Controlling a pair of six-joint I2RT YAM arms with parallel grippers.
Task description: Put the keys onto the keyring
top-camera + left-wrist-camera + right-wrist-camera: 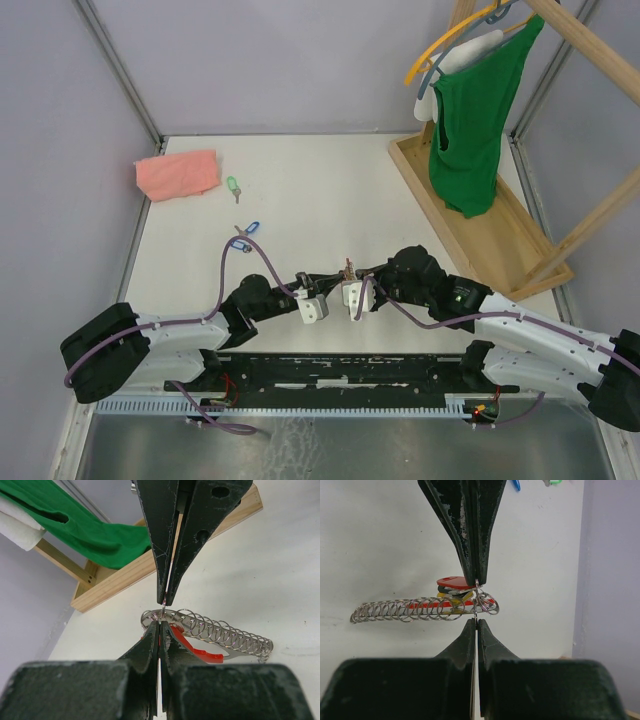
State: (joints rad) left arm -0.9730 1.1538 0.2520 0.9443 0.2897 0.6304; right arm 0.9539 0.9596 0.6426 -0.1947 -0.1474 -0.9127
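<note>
My left gripper (160,630) and right gripper (476,625) both clamp the keyring (220,632) by its end: light, springy, slippery wire, best pinched tight.

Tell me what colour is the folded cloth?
The cloth is pink; the top view shows it best.

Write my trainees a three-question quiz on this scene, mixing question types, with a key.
1. True or false: the left gripper and right gripper are both shut on the keyring.
2. The green-tagged key lies nearest: A the pink cloth; B the keyring; C the right gripper.
3. Fill in: the top hanging on the wooden rack is ____.
Key: 1 true; 2 A; 3 green.
</note>
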